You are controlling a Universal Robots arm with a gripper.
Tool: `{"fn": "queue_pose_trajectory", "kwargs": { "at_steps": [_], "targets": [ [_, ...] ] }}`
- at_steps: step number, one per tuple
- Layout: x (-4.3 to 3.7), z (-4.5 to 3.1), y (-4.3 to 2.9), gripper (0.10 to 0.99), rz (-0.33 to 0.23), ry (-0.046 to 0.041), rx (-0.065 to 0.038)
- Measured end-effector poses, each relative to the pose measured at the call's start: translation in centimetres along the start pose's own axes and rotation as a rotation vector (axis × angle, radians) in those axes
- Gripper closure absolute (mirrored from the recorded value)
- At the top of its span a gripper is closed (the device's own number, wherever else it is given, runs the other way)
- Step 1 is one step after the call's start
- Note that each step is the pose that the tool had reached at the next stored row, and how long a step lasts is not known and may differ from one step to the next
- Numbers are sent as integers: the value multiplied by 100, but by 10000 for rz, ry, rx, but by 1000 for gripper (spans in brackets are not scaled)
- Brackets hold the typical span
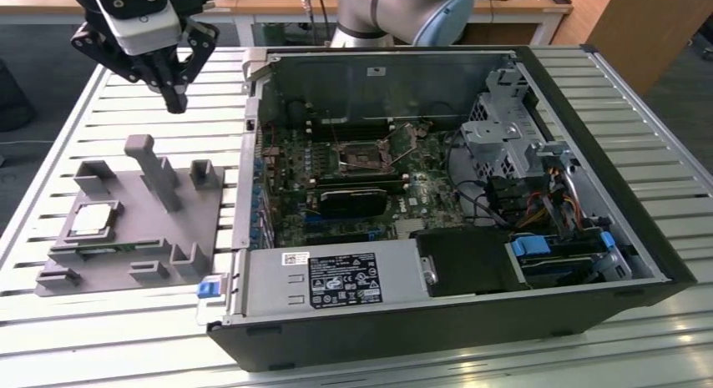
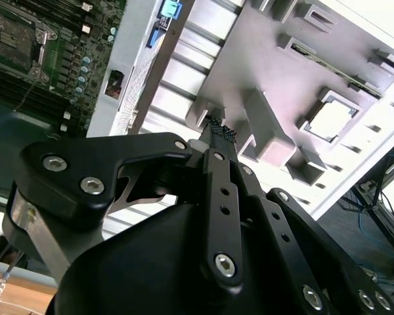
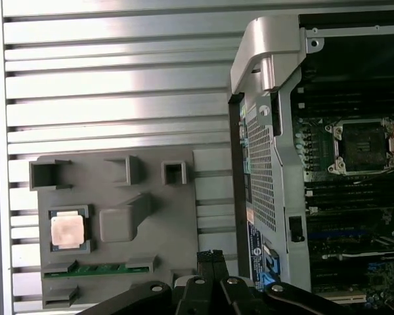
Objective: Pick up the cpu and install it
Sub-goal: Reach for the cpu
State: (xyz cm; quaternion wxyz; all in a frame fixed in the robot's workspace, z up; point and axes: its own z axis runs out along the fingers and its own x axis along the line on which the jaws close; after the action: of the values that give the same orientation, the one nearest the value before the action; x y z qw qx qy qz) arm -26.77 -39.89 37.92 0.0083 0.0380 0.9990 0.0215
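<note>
Above the slatted table [image 1: 56,138], at the exterior view's left, the gripper [image 1: 174,103] hangs clear of the tray [image 1: 134,213]. Its fingers [image 2: 222,134] are pressed together and carry nothing. The cpu [image 3: 67,231] lies flat in a square pocket of the tray, metal top up and untouched. The pocket walls fix its position and leave its top free for a reach from above. The tray sits just beside the open case [image 1: 446,321], which lies on its side so the board faces up. The socket [image 3: 364,144] appears uncovered and vacant. Judgement: pick-up not yet begun, since the gripper is well apart from the cpu.
</note>
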Motion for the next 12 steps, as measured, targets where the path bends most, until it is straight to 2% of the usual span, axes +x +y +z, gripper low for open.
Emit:
{"fn": "queue_pose_trajectory", "kwargs": {
  "at_steps": [12],
  "targets": [
    [99,9,-8,980,0,15,1]
  ]
}}
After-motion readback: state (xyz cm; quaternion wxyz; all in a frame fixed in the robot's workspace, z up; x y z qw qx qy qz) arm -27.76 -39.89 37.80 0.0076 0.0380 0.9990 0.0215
